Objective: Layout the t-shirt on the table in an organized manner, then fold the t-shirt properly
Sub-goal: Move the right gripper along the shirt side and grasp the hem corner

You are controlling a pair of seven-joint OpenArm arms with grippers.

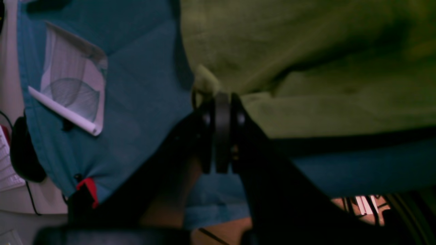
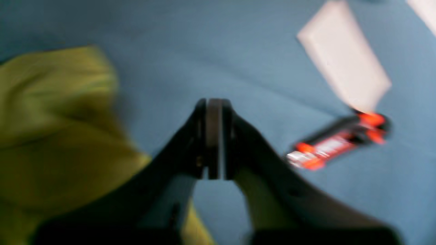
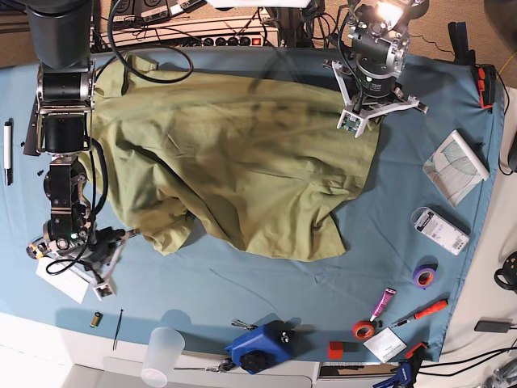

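Now the left gripper (image 1: pixel 222 98), clenched on the t-shirt (image 3: pixel 242 162) hem, should hold still where it is, while the right gripper (image 2: pixel 214 105) is clenched empty.

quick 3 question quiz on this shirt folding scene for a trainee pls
1. True or false: the right gripper holds the t-shirt.
2. The tape roll nearest the right edge of the table in the base view is: A purple, B yellow, C green.
3. Which gripper is shut on the t-shirt's edge?

Key: 1 false, it is shut on nothing beside the shirt; 2 A; 3 the left gripper.
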